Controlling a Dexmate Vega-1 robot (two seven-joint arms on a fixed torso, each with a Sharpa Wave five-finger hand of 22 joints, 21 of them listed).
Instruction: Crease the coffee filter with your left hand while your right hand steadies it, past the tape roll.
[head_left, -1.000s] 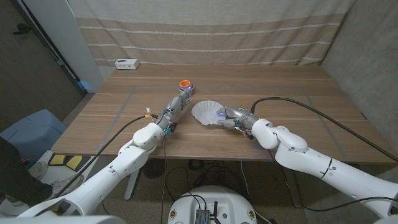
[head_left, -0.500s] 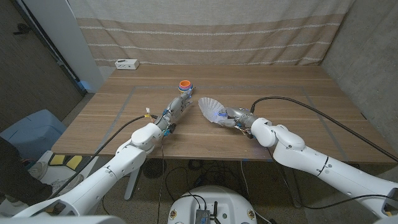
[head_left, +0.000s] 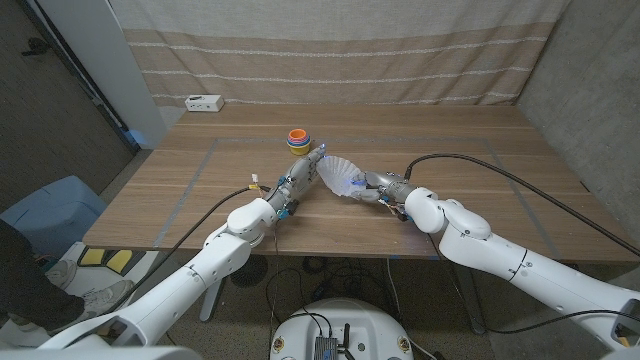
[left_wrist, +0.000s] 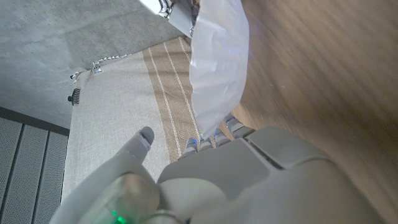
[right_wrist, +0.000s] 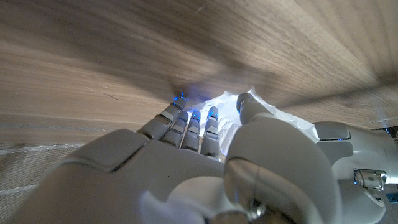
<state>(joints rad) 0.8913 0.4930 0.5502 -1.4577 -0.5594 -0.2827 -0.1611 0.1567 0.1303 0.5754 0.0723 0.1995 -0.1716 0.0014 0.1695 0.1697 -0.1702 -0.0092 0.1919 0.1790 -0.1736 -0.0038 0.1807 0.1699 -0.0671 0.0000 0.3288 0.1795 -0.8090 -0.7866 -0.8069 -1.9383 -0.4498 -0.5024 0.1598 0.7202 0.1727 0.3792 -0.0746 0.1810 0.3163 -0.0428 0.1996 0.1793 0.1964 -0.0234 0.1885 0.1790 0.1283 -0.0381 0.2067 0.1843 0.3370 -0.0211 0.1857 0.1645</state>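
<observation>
So we've got the coffee filter (head_left: 338, 174) mid-surface (head_left: 480, 190) standing up crumpled, right hand (head_left: 368, 187) pinching its edge, left hand (head_left: 308, 166) fingers pressed against the other side, tape roll (head_left: 298, 140) just behind.

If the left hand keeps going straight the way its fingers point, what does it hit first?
Probably the far curtain: the left hand points past the coffee filter, seemingly almost touching it, though depth is unclear.

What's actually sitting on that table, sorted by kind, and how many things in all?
Coffee filter: 1, white, held up between the left hand and the right hand.
Stack of coloured cups, orange on top: 1 stack.
White box at the far edge: 1.
Total: 3 things.
</observation>
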